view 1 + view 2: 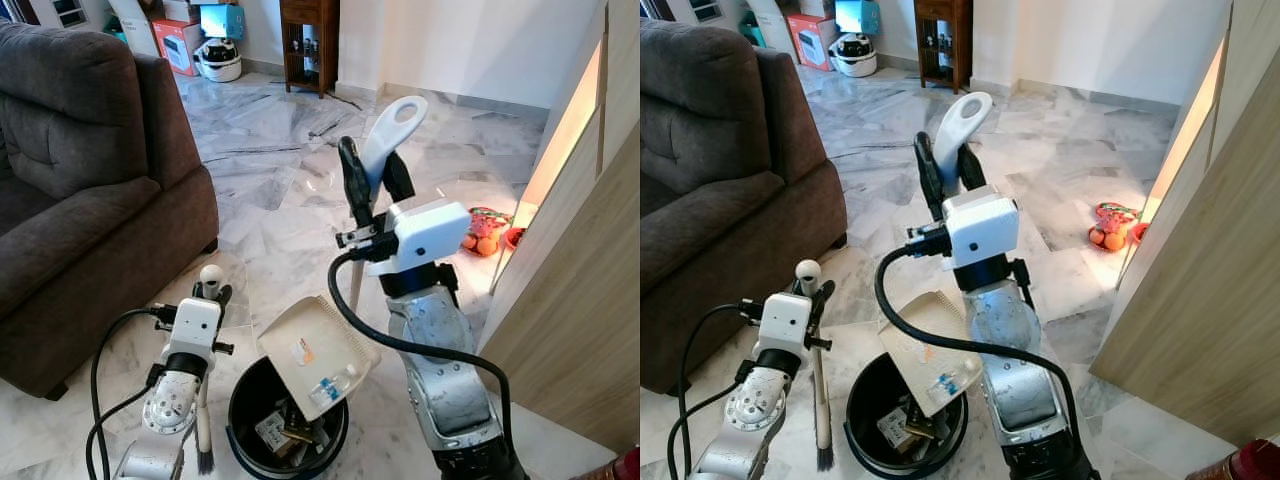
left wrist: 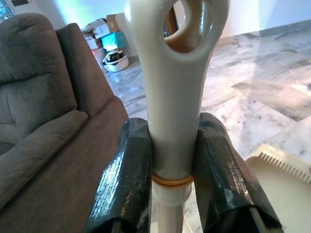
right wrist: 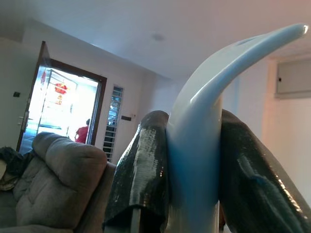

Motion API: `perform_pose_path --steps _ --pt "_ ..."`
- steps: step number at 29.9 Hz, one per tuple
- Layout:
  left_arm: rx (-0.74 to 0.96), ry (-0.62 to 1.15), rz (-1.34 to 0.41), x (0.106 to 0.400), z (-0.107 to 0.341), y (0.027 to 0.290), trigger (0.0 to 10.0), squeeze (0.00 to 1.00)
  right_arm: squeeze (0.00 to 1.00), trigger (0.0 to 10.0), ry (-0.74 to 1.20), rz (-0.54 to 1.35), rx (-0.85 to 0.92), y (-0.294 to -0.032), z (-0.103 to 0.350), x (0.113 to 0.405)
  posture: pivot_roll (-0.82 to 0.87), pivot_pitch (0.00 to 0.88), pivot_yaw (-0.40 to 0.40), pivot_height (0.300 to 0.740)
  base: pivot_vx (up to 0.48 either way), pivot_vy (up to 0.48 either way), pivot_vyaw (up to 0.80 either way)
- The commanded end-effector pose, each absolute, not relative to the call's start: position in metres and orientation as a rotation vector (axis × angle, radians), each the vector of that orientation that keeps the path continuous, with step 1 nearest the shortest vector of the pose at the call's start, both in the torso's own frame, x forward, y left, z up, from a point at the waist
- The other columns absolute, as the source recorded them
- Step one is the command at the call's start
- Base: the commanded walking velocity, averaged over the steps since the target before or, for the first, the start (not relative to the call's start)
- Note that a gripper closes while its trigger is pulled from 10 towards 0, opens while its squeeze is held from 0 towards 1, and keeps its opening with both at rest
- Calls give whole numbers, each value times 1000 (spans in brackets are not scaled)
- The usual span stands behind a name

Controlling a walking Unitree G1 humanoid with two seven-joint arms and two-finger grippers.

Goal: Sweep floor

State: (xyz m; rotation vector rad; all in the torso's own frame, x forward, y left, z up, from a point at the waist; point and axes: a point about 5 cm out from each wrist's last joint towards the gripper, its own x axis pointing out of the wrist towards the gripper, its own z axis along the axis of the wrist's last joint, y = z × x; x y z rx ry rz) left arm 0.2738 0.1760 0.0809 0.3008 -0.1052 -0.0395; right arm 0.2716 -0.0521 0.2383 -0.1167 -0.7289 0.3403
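Over black bin (image 1: 245, 415), tilted dustpan (image 1: 317, 352)

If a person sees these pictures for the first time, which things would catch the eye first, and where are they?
First, the right gripper, raised mid-picture, shut on the pale dustpan handle; the dustpan tilts over the black bin of rubbish on the marble floor. Next, lower left, the left gripper clamps the brush handle, bristles down beside the bin. The dark sofa stands at left.
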Motion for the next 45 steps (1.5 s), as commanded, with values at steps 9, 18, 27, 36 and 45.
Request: perform_pose_path --steps 9,18,27,36,45 --pt "330 -174 -54 275 93 175 10000 0 0 10000 -886 370 -152 -43 258 254 124 19 42 740 0 0 0" --pt "333 -176 -56 275 93 174 10000 0 0 10000 -869 385 -56 -43 260 251 125 18 41 740 0 0 0" --pt "335 -179 -59 275 93 174 10000 0 0 10000 -876 358 -61 -45 261 251 126 20 40 740 0 0 0" --pt "334 -181 -60 275 94 173 10000 0 0 10000 -912 358 -173 -43 261 249 127 19 40 740 0 0 0" --pt "335 -180 -59 275 94 173 10000 0 0 10000 -872 343 -123 -45 258 253 126 19 40 740 0 0 0"
